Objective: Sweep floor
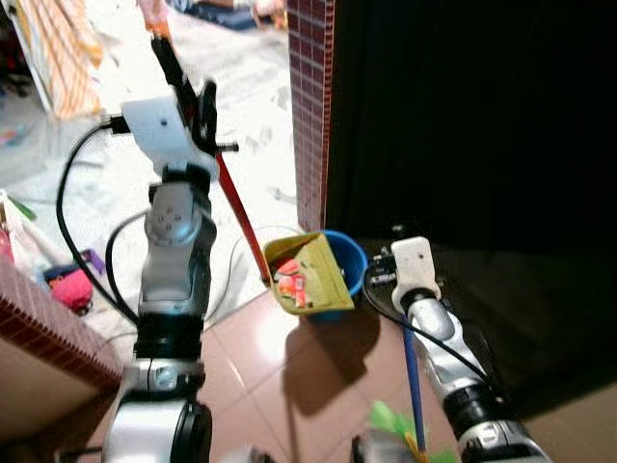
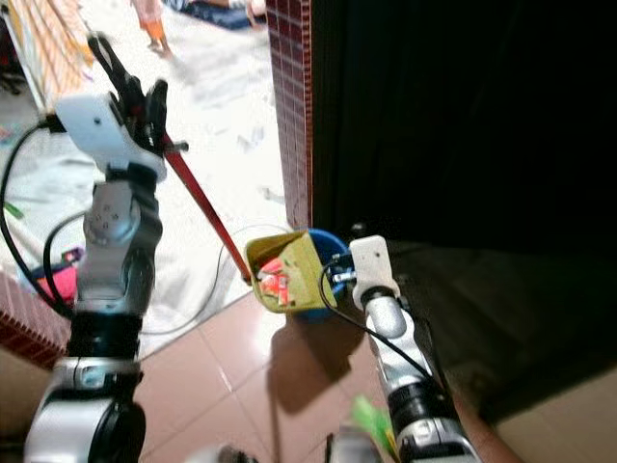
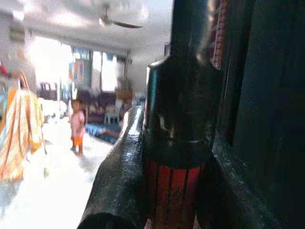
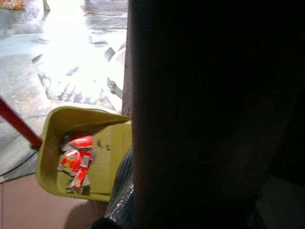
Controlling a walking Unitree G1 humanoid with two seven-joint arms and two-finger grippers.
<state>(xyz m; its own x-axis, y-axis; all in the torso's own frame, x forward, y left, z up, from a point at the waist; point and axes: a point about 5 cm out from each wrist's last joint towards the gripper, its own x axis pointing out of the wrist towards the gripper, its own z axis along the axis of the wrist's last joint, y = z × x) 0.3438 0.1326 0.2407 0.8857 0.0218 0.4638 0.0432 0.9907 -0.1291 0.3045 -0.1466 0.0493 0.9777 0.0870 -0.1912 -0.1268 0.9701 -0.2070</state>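
scene: a silver-armed humanoid stands on reddish-brown floor tiles (image 1: 260,376) at the corner of a maroon-tiled pillar (image 1: 310,106), with a pale, bright room stretching beyond.
left gripper: the left gripper (image 1: 188,92) is raised high, its two black fingers clamped around the long red handle (image 1: 236,207) of the dustpan; the left wrist view shows the fingers (image 3: 119,186) pressed against the handle's dark upper grip.
dustpan: the yellow-green plastic dustpan (image 1: 308,273) is tilted over the round blue bucket (image 1: 349,265), its lip resting at the bucket's rim, beside the pillar's foot.
load: crumpled red and white wrappers (image 1: 292,282) lie in the pan's lower part, not yet in the bucket.
right gripper: the right gripper (image 2: 339,273) sits low, close to the bucket's right side; whether its fingers are apart or together cannot be told. a blue stick (image 1: 413,371) runs along that forearm.
step in hand: by appearances, emptying the sweepings into the bucket.
doing it well: raise the handle end further so the pan tips steeply, keep the lip inside the rim, and hold the grip firm so the handle does not twist.
risk: a tilt off-centre would likely spill wrappers onto the tiles.
background: a small person in pink (image 3: 76,131) stands far off in the bright room.
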